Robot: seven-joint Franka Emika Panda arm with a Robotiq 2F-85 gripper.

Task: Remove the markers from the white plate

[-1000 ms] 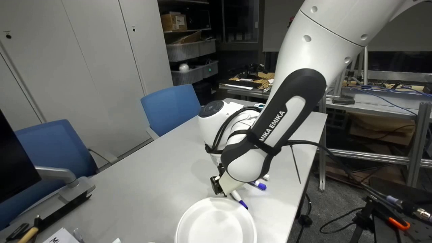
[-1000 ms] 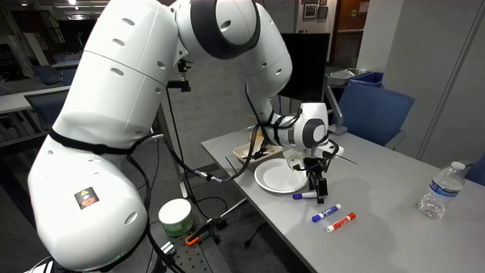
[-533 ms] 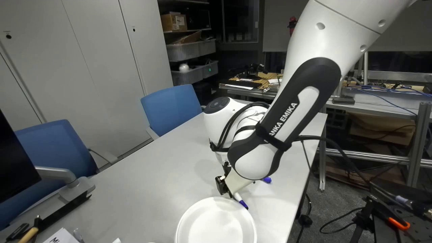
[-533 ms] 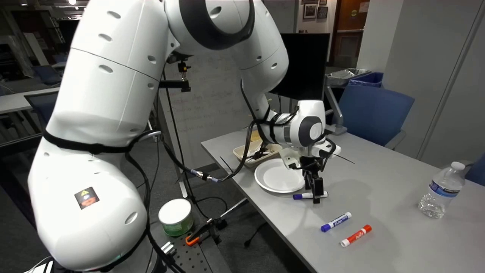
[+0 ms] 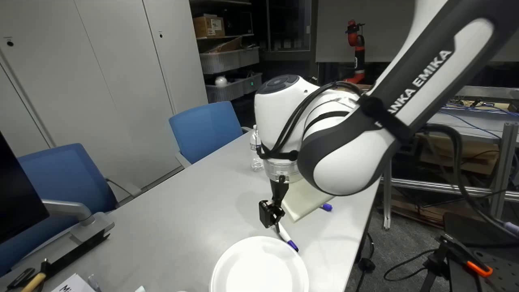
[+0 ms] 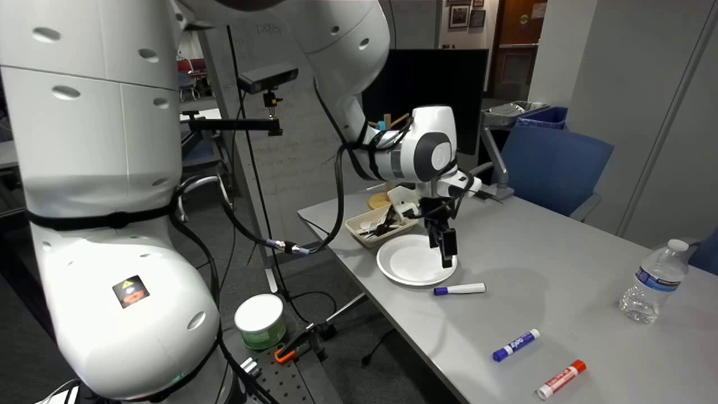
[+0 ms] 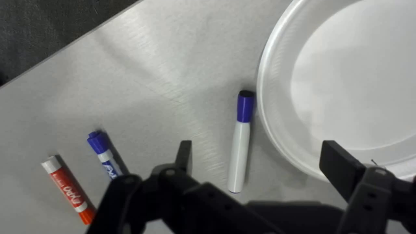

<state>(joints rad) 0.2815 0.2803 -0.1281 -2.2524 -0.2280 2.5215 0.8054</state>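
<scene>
The white plate [image 6: 412, 264] lies on the grey table, and its visible surface is bare in the wrist view [image 7: 351, 78]. A white-barrelled marker with a blue cap [image 7: 239, 152] lies on the table close beside the plate's rim; it shows in both exterior views [image 6: 461, 289] [image 5: 286, 235]. A blue-and-white marker [image 6: 516, 345] and an orange-red marker [image 6: 561, 380] lie on the table farther from the plate. The orange-red one is hidden in an exterior view. My gripper [image 7: 257, 152] is open and empty, raised above the white-barrelled marker and the plate's rim.
A clear water bottle [image 6: 653, 283] stands on the table away from the plate. A beige tray with utensils [image 6: 373, 230] is beside the plate. A black monitor [image 6: 426, 95] stands at the table's far end. The table's edge [image 7: 70, 45] is near the markers.
My gripper has risen from the white-barrelled marker, which stays in place beside the plate. The blue-and-white and orange-red markers have rolled farther from the plate and apart.
</scene>
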